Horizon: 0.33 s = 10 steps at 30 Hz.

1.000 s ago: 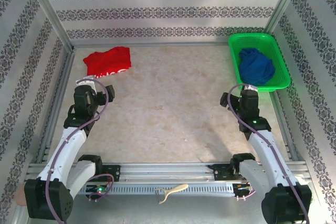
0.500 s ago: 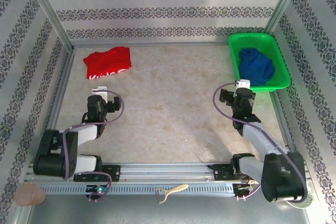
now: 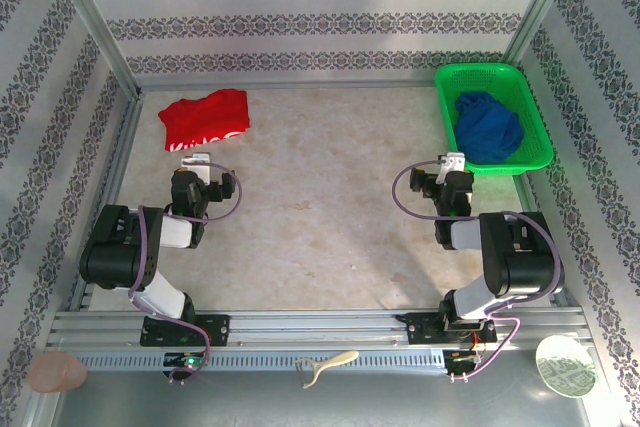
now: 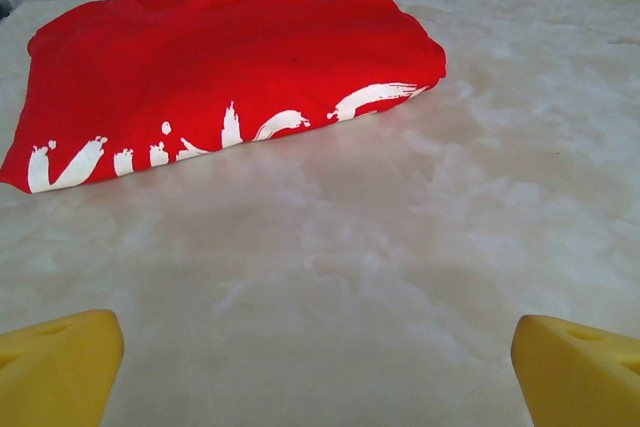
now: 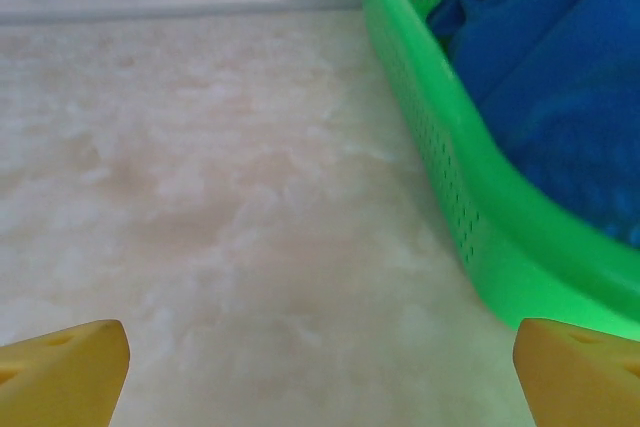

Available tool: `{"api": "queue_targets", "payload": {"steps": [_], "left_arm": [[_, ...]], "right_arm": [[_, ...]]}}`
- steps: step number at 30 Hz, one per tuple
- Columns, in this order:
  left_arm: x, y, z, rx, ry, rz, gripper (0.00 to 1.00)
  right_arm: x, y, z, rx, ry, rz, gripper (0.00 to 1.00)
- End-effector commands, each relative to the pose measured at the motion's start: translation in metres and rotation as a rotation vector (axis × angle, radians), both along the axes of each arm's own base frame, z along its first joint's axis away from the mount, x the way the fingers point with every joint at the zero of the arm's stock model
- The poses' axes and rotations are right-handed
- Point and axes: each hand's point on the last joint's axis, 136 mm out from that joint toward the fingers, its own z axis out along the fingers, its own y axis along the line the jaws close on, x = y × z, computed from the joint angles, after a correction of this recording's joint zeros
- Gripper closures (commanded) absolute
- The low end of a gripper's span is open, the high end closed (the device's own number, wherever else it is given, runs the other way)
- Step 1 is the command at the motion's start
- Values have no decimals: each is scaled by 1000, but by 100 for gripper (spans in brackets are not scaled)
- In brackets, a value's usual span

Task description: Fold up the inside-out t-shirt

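The inside-out t-shirt (image 3: 205, 117) lies as a flat red bundle at the back left of the table, with white lettering along its near edge (image 4: 220, 77). My left gripper (image 3: 196, 160) sits low over the table just in front of it, apart from the cloth. Its yellow fingertips (image 4: 60, 359) stand wide, so the left gripper (image 4: 320, 367) is open with only bare table between them. My right gripper (image 3: 455, 162) rests low at the right, near the basket's near left corner. The right gripper (image 5: 320, 367) is open and holds nothing.
A green basket (image 3: 478, 68) at the back right holds a dark blue garment (image 3: 488, 127); its wall (image 5: 440, 147) rises close to my right gripper. Patterned walls and metal rails ring the table. A cream tool (image 3: 330, 362) and two round discs lie on the front ledge.
Both arms have moved down, bringing the grippers low over the table. Both grippers stayed open. The t-shirt has not moved.
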Motion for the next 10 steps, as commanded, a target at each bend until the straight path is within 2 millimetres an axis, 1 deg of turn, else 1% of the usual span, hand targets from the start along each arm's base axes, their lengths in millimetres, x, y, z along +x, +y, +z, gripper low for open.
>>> {"api": "queue_targets", "payload": {"steps": [1, 5, 10], "left_arm": [[3, 5, 6, -1, -23, 14, 1], [3, 5, 7, -3, -29, 13, 1], [3, 5, 7, -2, -28, 15, 1]], "right_arm": [[7, 7, 17, 8, -64, 24, 2], [11, 13, 15, -1, -43, 52, 2], [8, 14, 16, -5, -50, 60, 1]]}}
